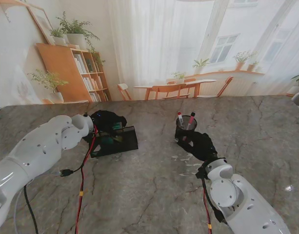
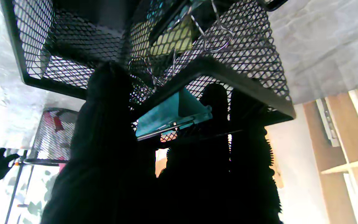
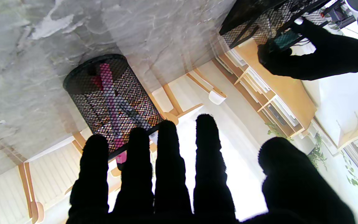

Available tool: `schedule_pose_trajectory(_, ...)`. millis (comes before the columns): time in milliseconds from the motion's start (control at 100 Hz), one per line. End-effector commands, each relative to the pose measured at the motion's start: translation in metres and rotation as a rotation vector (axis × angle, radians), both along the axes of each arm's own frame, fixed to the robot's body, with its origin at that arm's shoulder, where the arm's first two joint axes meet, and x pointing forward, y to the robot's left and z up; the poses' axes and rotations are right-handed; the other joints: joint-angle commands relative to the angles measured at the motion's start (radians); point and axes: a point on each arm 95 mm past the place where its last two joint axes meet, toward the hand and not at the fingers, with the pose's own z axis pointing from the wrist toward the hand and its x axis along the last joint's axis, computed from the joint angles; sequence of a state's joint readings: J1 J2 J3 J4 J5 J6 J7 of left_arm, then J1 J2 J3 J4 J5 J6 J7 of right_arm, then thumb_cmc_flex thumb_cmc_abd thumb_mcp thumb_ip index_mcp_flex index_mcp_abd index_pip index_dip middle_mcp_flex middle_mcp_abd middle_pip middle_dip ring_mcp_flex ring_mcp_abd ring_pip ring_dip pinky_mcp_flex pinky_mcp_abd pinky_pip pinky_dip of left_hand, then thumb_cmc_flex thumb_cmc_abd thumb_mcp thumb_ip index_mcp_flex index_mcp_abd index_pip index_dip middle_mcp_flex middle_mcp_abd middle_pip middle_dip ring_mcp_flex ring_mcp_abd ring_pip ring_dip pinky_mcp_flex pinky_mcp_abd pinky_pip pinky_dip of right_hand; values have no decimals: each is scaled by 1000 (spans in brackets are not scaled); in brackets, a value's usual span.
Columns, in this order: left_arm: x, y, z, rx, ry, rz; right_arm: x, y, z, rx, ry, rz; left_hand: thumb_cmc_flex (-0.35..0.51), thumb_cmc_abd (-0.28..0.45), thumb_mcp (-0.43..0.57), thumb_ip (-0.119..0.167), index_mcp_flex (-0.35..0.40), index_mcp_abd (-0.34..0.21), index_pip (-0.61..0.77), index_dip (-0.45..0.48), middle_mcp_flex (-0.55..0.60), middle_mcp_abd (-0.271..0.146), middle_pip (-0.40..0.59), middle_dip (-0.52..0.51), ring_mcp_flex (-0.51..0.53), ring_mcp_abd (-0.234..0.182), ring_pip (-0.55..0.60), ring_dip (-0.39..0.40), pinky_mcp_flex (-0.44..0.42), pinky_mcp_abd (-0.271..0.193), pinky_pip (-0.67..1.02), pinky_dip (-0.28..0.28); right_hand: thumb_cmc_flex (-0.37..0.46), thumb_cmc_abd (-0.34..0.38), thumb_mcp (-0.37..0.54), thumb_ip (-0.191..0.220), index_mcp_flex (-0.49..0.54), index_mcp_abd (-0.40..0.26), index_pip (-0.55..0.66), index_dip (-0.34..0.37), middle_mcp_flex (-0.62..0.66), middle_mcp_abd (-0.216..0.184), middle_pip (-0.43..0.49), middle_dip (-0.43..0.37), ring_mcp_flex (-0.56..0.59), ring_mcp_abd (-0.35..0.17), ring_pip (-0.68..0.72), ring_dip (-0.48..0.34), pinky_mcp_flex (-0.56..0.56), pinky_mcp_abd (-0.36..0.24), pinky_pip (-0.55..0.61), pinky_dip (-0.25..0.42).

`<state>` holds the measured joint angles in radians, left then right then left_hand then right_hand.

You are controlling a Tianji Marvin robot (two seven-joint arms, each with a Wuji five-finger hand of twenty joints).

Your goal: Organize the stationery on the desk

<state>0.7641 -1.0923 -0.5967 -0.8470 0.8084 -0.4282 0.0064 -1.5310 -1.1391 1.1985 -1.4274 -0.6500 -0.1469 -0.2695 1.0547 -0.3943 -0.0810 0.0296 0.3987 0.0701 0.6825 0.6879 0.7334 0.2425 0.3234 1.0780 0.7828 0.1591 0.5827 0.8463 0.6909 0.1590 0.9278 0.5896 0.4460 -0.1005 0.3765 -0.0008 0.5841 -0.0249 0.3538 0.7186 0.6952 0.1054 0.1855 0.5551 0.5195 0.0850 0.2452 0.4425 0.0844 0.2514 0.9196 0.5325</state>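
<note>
The left hand [image 1: 106, 122] sits over the far left corner of the black mesh organiser tray [image 1: 121, 142], fingers [image 2: 104, 124] gripping the tray itself, with a teal item [image 2: 172, 113], seemingly a binder clip, inside it; whether the tray is firmly gripped cannot be told. The right hand [image 1: 198, 145] rests empty with fingers spread, just beside the mesh pen cup [image 1: 185, 127] holding markers [image 1: 180, 118] on the marble bench [image 1: 149, 195]. The step appears to be moving the tray; next calls for setting it down on the bench and releasing it.
</note>
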Motion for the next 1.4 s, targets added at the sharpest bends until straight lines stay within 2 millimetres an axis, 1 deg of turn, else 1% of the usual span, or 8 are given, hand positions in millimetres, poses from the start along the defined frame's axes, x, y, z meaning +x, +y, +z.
schedule_pose_trajectory(0, -9, 16, -13, 15, 31, 10, -1, 2, -2, 0, 12, 11, 236, 40, 306, -74, 104, -38, 275, 30, 67, -176, 34, -11, 45, -85, 53, 71, 75, -245, 97, 95, -2, 32, -22, -17, 24, -2, 7, 19, 6, 6, 17, 11, 3, 2, -3, 1, -17, -1, 6, -10)
schedule_pose_trajectory(370, -47, 51, -12, 42, 33, -40, 0, 5, -2, -1, 20, 29, 236, 38, 304, -72, 99, -48, 304, 9, 72, -187, 38, -12, 45, -86, 50, 82, 88, -246, 57, 135, -2, 32, -22, -17, 24, -1, 7, 19, 8, 7, 18, 11, 3, 2, -3, 1, -16, 0, 6, -9)
schedule_pose_trajectory(740, -72, 82, -10, 104, 22, -47, 1, 7, -3, -6, 22, 39, 236, 44, 303, -72, 92, -56, 316, 2, 64, -196, 38, -10, 38, -90, 44, 84, 85, -246, 32, 170, -2, 32, -22, -17, 24, -1, 7, 19, 9, 6, 18, 11, 4, 3, -3, 1, -16, -1, 5, -9)
schedule_pose_trajectory(1040, -92, 105, -7, 134, 17, -64, 1, 8, -3, -12, 22, 44, 236, 73, 299, -79, 64, -87, 344, -11, 41, -235, 25, -19, 23, -113, -29, 53, 33, -199, -58, 174, -2, 33, -22, -17, 22, -1, 6, 19, 8, 7, 18, 11, 3, 4, -2, 1, -15, -2, 6, -9)
schedule_pose_trajectory(1060, -93, 106, -7, 136, 16, -65, 1, 8, -3, -13, 23, 44, 236, 75, 302, -79, 62, -88, 350, -14, 34, -214, 24, -18, 24, -114, -40, 54, 31, -196, -72, 174, -2, 34, -22, -17, 23, -1, 7, 19, 7, 8, 18, 11, 3, 3, -2, 1, -15, -1, 6, -9)
schedule_pose_trajectory(1090, -95, 108, -6, 139, 15, -68, 1, 9, -3, -13, 23, 46, 236, 72, 309, -79, 62, -92, 355, -16, 31, -217, 22, -19, 21, -115, -51, 51, 22, -189, -84, 173, -2, 34, -23, -17, 25, 0, 7, 19, 8, 8, 18, 11, 3, 2, -2, 1, -15, -1, 6, -9)
schedule_pose_trajectory(1280, -102, 119, -1, 145, 9, -74, 1, 11, -3, -16, 26, 55, 236, 39, 426, -106, 90, -128, 371, 7, 44, -280, -6, -58, 21, -102, -164, 34, -34, -127, -173, 154, -1, 34, -23, -17, 24, 0, 7, 19, 8, 6, 19, 12, 2, 1, -2, 1, -16, -2, 6, -9)
schedule_pose_trajectory(1390, -104, 122, 4, 152, 1, -78, 1, 12, -4, -18, 28, 61, 236, 31, 474, -128, 107, -141, 370, 38, 59, -306, -12, -69, 19, -94, -208, 61, -53, -116, -190, 162, -2, 35, -24, -17, 24, 0, 7, 19, 8, 7, 18, 12, 2, 3, -2, 1, -16, -2, 6, -9)
